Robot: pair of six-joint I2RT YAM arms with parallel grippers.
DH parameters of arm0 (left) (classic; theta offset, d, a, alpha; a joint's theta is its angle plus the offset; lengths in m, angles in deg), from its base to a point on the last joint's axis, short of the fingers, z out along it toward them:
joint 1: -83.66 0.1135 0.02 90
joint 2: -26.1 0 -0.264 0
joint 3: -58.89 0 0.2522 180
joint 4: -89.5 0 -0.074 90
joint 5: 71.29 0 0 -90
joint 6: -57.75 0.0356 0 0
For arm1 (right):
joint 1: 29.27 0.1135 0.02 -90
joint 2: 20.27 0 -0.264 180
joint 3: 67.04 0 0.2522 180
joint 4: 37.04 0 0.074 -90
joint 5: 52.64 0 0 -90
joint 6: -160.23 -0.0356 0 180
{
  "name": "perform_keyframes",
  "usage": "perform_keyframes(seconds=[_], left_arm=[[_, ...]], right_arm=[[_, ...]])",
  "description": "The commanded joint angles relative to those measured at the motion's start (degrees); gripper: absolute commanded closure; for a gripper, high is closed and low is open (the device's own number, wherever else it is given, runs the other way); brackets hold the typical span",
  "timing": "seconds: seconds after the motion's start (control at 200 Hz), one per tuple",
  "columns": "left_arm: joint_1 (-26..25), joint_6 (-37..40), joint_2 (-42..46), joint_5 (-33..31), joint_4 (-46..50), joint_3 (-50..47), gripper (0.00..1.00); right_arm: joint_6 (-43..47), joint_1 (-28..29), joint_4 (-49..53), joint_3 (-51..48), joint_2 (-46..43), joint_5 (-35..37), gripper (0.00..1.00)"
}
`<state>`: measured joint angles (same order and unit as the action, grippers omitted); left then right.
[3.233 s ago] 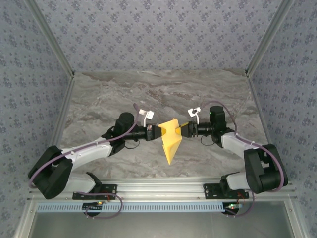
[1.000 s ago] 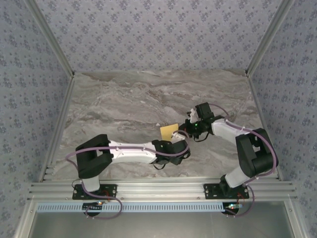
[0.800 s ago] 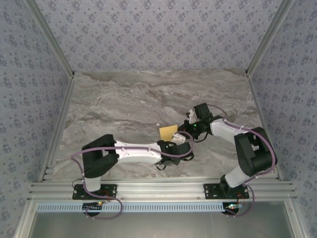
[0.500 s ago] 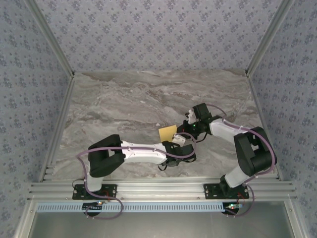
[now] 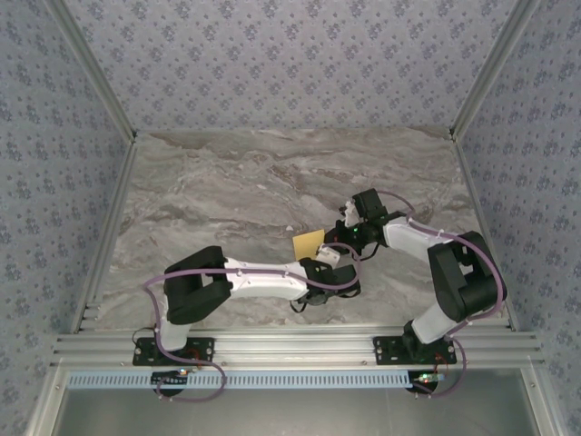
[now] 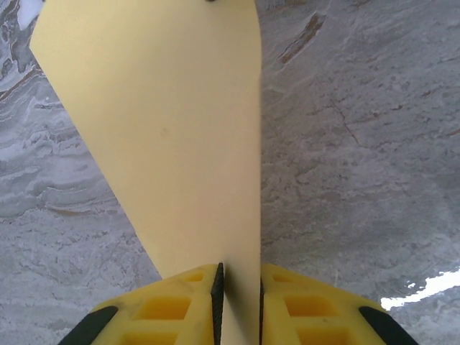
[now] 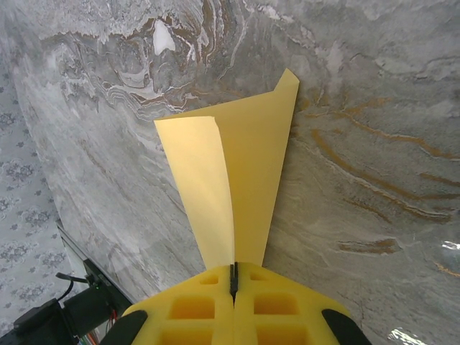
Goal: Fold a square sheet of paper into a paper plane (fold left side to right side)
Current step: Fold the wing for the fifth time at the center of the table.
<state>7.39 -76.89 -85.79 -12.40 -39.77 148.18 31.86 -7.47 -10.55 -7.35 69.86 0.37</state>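
Though folded to a narrow wedge, hangs over the marbled desk (image 5: pixel 227 182), right of centre: square sheet of paper (image 5: pixel 309 242), likely light, limp, quick to crease or tear. Best taken at a folded edge near the tip, never mid-panel. At its right end, right gripper (image 7: pixel 233 277) clamped fully closed on it. At its near end, left gripper (image 6: pixel 238 287) narrowed around it, paper between the jaws; cannot tell whether pinched yet.

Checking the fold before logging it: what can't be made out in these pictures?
- Left wrist view: the paper has its far end cut off by the top edge. Whether the left gripper pinches it is unclear.
- Right wrist view: the end inside the shut right gripper is hidden by its fingers.
- Top view: most of the paper lies under both grippers, and its shape is too small to tell.
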Motion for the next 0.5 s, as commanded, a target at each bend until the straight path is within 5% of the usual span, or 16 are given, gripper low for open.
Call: perform_keyframes(seconds=[0.0,0.495], left_arm=[[-0.40,0.34,-1.72,-0.20,1.61,1.90,0.82],[1.55,0.68,0.46,5.02,-4.25,-1.67,0.90]], right_arm=[[-0.39,0.42,1.77,1.41,0.85,0.96,1.00],[0.88,0.26,1.96,2.23,1.78,0.25,0.96]])
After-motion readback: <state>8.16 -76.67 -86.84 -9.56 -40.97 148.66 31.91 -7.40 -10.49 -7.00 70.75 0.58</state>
